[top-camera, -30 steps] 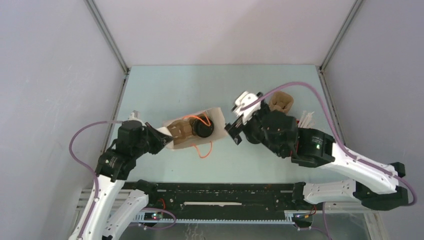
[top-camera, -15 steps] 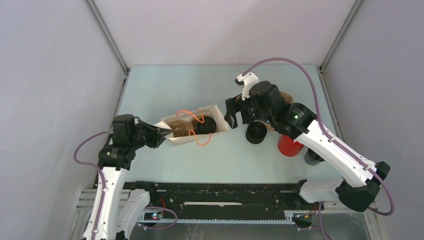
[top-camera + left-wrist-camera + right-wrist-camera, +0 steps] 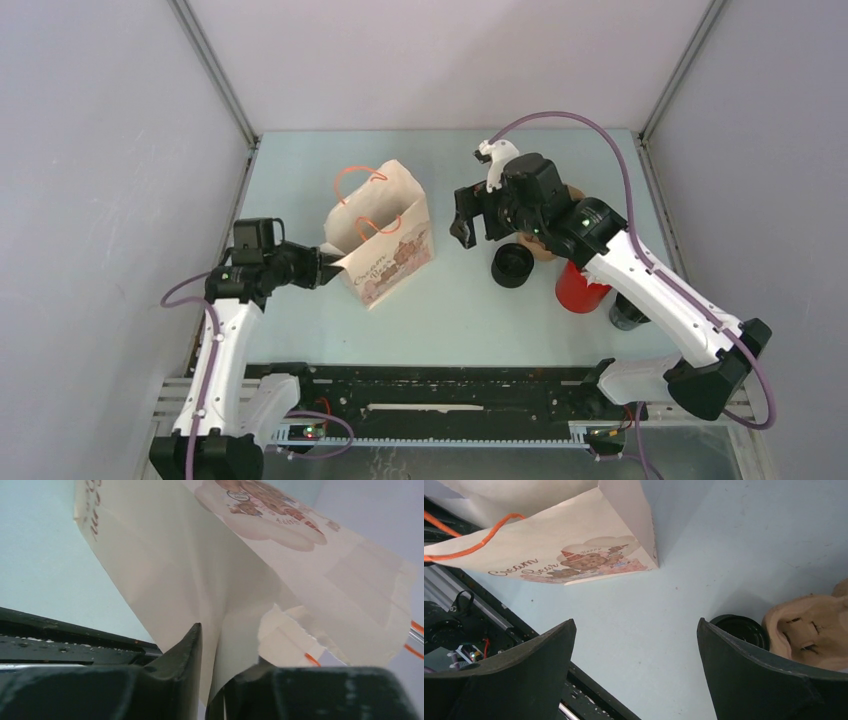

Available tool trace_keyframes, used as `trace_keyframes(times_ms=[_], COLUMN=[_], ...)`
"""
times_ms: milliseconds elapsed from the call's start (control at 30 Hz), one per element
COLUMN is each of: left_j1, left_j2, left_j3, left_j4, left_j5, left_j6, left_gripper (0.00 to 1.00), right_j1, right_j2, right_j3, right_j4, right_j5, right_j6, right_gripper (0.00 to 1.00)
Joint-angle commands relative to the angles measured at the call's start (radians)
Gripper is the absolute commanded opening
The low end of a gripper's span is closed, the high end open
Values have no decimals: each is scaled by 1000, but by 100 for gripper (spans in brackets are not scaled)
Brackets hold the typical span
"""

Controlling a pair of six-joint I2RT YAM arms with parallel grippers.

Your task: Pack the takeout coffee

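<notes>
One black cup [image 3: 512, 265] sits out on the bench [image 3: 450, 320], just beside the carrier [image 3: 809, 625] and near the red cup [image 3: 580, 290], well apart from the bag [image 3: 385, 240]. The coffee is already packed in the bag.

The bag stands upright, orange handles at the top (what it holds is hidden in all three views).

The left claw [image 3: 215, 650] is drawn in to a narrow slit with a fold of the bag's paper side between its fingers, at the bag's near-left edge. The right claw [image 3: 634, 630] gapes fully wide and empty, hanging over bare bench between bag and cup and touching neither.

What looks left is little of the job. The left claw has to let go of the bag and draw back, with the bag kept steady meanwhile.
</notes>
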Motion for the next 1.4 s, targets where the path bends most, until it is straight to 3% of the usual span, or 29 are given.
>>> trace_keyframes(times_ms=[0,133,267,433,567,700,800,1000,1133,1233,1367], left_j1=[52,64,64,64,58,0,-51,-53,-53,-58,-92], left_j2=[42,58,55,39,-47,-177,-243,-230,-224,-232,-250], left_j3=[59,122,190,334,382,317,262,206,198,193,203], left_j4=[-105,-120,-132,-168,-134,65,101,96,165,237,299], left_j5=[9,-8,-31,-109,-149,-106,-123,-148,-152,-101,-50], left_j6=[58,116,184,372,531,655,747,767,771,780,826], left_gripper=[32,60,78,98,100,98,93,90,93,95,99], right_j1=[-12,-11,-16,-18,-18,-19,-28,-56,-74,-172,-340], right_j2=[1,1,-3,-34,-68,-131,-192,-273,-329,-328,-339], right_j3=[-3,-21,-21,-21,-23,-39,-69,-81,-78,-51,-67], right_j4=[67,69,57,50,21,-34,-71,-142,-211,-346,-409], right_j5=[-62,-60,-51,-53,-24,40,87,192,382,468,389], right_j6=[16,0,-10,-14,-14,-37,-50,-20,82,152,175], right_gripper=[100,100,100,100,100,100,100,99,99,97,88])
